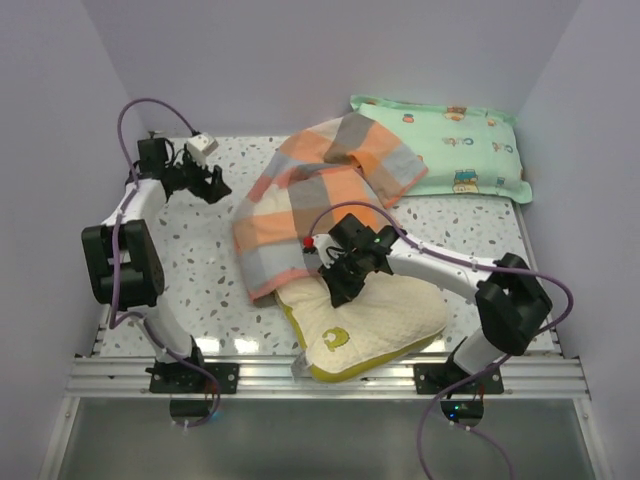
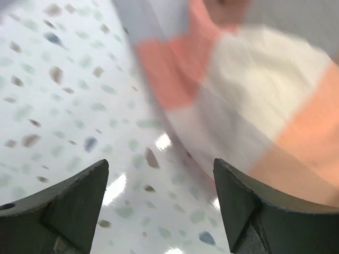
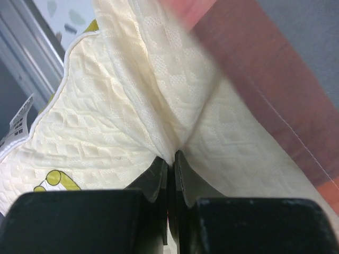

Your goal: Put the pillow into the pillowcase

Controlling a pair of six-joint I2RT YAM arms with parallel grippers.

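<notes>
The cream-yellow quilted pillow (image 1: 375, 315) lies at the table's near edge, its far end tucked under the mouth of the plaid pillowcase (image 1: 300, 200). My right gripper (image 1: 340, 285) is shut on a pinched fold of the pillow (image 3: 132, 100), close to the pillowcase (image 3: 265, 69) edge. A yellow-green logo (image 1: 335, 340) shows near the pillow's near corner. My left gripper (image 1: 205, 180) hovers at the back left, open and empty, apart from the pillowcase (image 2: 249, 90); in its wrist view only speckled table (image 2: 63, 106) lies between the fingers (image 2: 79, 201).
A mint-green cartoon-print pillow (image 1: 460, 150) lies at the back right, partly under the pillowcase. Purple walls enclose the speckled table (image 1: 200, 270) on three sides. An aluminium rail (image 1: 330, 375) runs along the near edge.
</notes>
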